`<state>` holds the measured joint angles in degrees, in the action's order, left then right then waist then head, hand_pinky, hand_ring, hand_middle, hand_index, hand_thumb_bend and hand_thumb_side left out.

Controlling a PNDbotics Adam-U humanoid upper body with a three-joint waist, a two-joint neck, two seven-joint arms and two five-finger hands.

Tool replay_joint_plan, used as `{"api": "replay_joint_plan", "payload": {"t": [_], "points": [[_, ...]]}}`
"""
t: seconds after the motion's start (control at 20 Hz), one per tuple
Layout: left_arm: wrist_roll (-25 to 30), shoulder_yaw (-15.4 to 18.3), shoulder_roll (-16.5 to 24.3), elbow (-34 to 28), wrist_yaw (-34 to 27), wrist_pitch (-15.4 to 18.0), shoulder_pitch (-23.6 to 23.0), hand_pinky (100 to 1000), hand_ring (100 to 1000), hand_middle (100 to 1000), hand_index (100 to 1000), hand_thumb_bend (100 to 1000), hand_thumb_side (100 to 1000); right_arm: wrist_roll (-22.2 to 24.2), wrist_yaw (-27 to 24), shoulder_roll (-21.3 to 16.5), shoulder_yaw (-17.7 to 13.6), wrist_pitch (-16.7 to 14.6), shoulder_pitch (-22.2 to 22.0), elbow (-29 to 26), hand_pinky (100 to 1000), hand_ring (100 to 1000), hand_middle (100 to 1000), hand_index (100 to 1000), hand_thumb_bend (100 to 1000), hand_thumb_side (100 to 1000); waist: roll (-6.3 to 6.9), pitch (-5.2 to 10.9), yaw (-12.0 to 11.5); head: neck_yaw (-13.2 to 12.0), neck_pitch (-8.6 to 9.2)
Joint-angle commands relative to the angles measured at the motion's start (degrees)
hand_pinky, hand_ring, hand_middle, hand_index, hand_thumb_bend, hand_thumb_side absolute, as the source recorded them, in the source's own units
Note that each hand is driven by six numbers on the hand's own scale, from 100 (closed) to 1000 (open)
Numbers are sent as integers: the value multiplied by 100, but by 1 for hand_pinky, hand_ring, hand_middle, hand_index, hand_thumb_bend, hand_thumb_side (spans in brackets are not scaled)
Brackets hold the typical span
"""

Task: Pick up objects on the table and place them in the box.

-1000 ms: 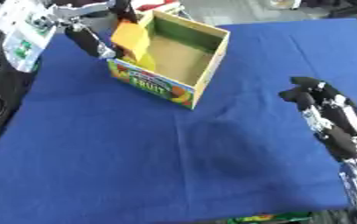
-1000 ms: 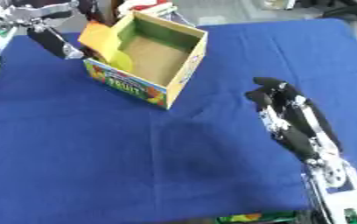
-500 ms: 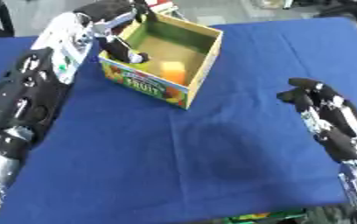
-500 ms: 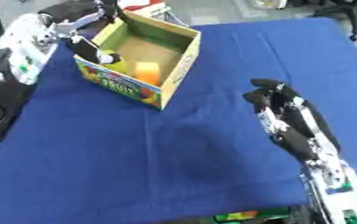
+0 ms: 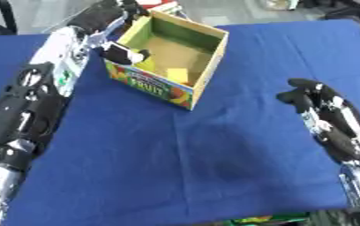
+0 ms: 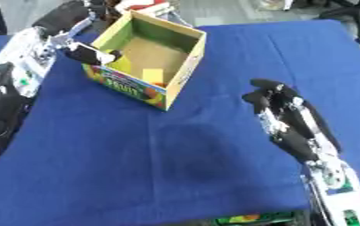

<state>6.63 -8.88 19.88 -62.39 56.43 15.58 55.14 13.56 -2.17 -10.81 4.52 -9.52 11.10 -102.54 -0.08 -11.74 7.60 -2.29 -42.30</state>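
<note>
A cardboard fruit box [image 5: 189,86] with a green inside stands open at the back left of the blue table [image 5: 183,159]. A yellow block [image 5: 177,75] lies on its floor, with another yellowish thing against its near-left wall. My left hand [image 5: 115,25] hovers at the box's left rim, its fingers relaxed and holding nothing; the thumb [image 5: 125,54] hangs over the box's near-left corner. My right hand [image 6: 287,115] hovers open above the right side of the cloth, fingers pointing toward the back.
A red and white thing [image 6: 142,5] lies just behind the box. A colourful printed edge [image 6: 253,218] shows below the table's front edge. The blue cloth between the box and my right hand is bare.
The yellow block that my left hand held over the box now lies inside it. My left hand has let go and come down a little at the box's left rim. The right hand has stayed put.
</note>
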Motion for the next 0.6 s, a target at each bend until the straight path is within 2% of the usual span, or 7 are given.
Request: {"api": "replay_joint_plan", "payload": {"t": [0.05, 0.35, 0.6], "points": [[-336, 276, 325, -562, -320, 47, -160, 615, 688, 697, 815, 268, 282, -39, 9, -29, -76, -8, 62, -55, 829, 748, 587, 812, 100, 483, -27, 80, -112, 75, 26], [-948, 844, 398, -1552, -933, 497, -1133, 580, 661, 666, 799, 178, 345, -105, 43, -34, -140, -11, 94, -83, 829, 748, 587, 812, 100, 485, -40, 19, -346, 69, 81], [-1453, 980, 187, -2372, -1437, 143, -1952, 564, 653, 655, 794, 130, 383, -168, 74, -72, -197, -8, 148, -112, 828, 748, 586, 812, 100, 483, -34, -94, -495, -7, 128]]}}
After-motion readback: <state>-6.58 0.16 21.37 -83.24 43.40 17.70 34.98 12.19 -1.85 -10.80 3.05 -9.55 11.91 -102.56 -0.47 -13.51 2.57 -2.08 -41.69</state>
